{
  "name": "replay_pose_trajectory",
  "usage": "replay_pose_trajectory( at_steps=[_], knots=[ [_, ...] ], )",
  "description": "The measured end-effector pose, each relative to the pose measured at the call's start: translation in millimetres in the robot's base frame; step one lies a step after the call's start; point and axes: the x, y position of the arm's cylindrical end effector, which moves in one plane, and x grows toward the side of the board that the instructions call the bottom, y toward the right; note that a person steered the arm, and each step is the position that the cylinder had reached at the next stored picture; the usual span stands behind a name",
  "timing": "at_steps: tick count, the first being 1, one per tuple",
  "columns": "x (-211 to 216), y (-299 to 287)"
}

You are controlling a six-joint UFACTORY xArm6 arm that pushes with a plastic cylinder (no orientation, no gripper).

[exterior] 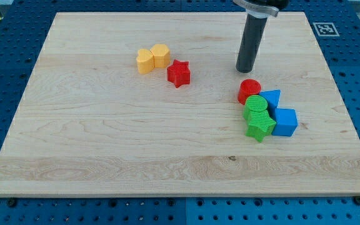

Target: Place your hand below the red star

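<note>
The red star (179,73) lies on the wooden board (105,137), left of centre in the upper half. My tip (245,69) is to the star's right, about level with it and well apart from it. The tip stands just behind the red cylinder (249,90) without touching it.
A yellow heart (145,61) and a yellow hexagon (160,55) touch each other just up-left of the star. Right of centre, a cluster holds the red cylinder, a green cylinder (255,108), a green star (260,127), a blue triangle (272,99) and a blue cube (285,122).
</note>
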Motion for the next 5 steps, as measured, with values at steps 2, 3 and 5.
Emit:
replay_pose_trajectory(
  at_steps=[2,3,5],
  knots=[
    [-3.7,2.4],
    [-4.2,2.6],
    [-4.2,5.3]
  ],
)
